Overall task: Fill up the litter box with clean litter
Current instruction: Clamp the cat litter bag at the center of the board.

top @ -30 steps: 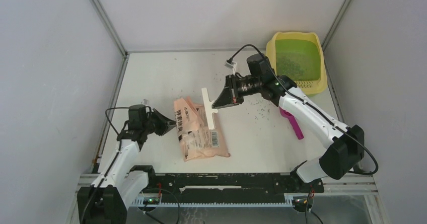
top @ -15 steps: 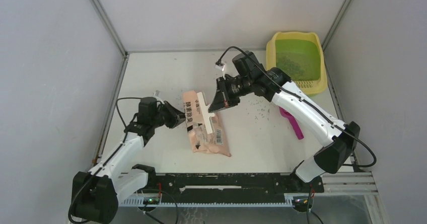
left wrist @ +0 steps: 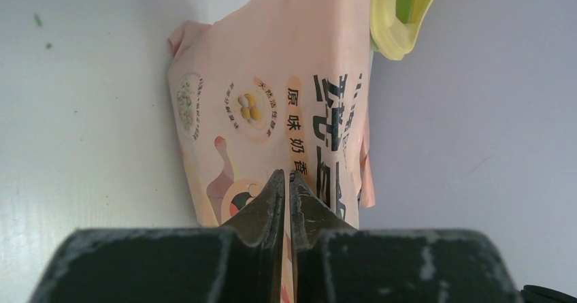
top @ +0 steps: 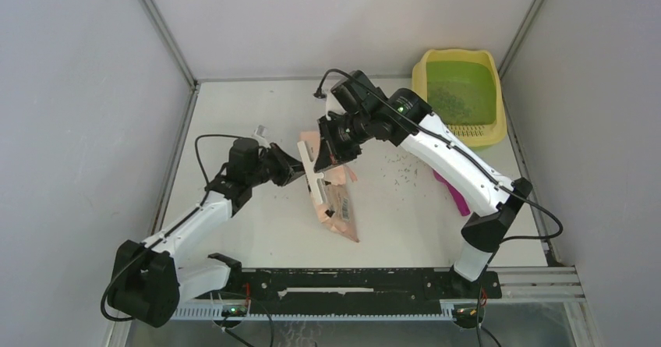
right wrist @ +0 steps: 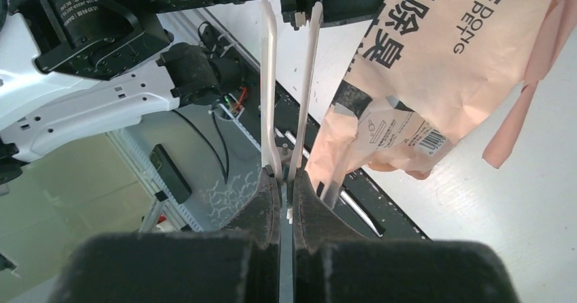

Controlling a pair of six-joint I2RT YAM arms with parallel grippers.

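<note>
The litter box (top: 427, 68), with yellow rim and green basin, stands at the far right corner; its rim also shows in the left wrist view (left wrist: 389, 24). Dark litter (top: 446, 97) granules lie inside it. The peach-pink bag (top: 337, 203) is tipped up on its edge mid-table. My left gripper (top: 293, 168) is shut on the bag's edge (left wrist: 272, 99), jaws (left wrist: 287, 179) pinching the film. My right gripper (top: 327, 154) is shut (right wrist: 286, 184) on a white two-armed clip (right wrist: 269, 78) next to the bag (right wrist: 442, 58).
A magenta scoop (top: 454, 189) lies on the table under my right forearm, partly hidden. Loose granules (top: 401, 171) are scattered between the bag and the box. Grey walls close in the table on the left, back and right.
Both grippers have moved up and toward the centre. The bag has gone from lying flat to standing on its edge, the left gripper now closed on it. The clip came along with the right gripper.
</note>
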